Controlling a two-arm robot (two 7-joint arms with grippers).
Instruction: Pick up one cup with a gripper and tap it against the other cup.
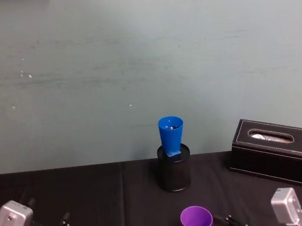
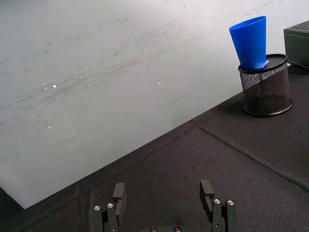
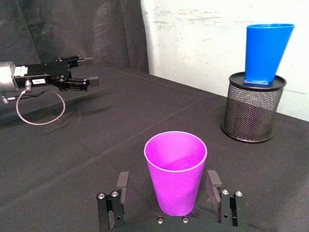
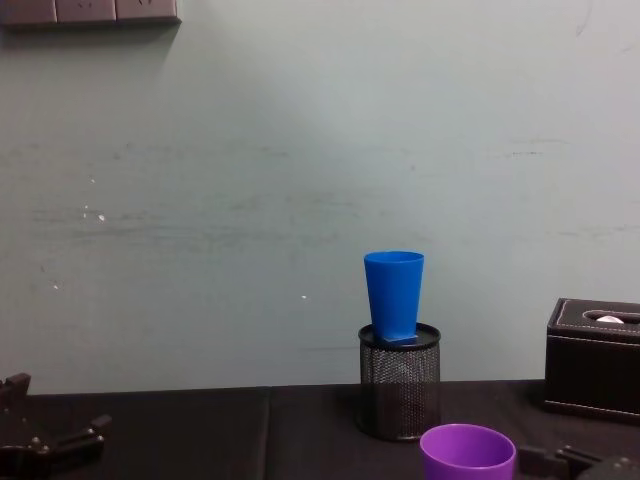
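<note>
Low at the centre of the right wrist view, upright on the black tablecloth [image 3: 96,145]: the purple cup [image 3: 175,169], flanked by the spread fingers of the right gripper [image 3: 167,186], a gap showing on either side, so not gripped yet. Upper right of that frame: the blue cup [image 3: 267,50], perched on the flat, closed top of the mesh pen holder [image 3: 250,113], well apart from the purple one; upper left, the left gripper [image 3: 94,69], idle above the cloth. Along the bottom edge of the left wrist view, that left gripper held wide, nothing between its fingers, blue cup far off at upper right. Bottom centre of the head view: purple cup at the frame's edge, directly below the blue cup; tissue box [image 1: 273,147] at right. Bottom edge of the chest view, right of centre: purple cup's rim, blue cup higher up on its holder. Judged overall: approach done; closing, lifting, carrying across and tapping all left.
</note>
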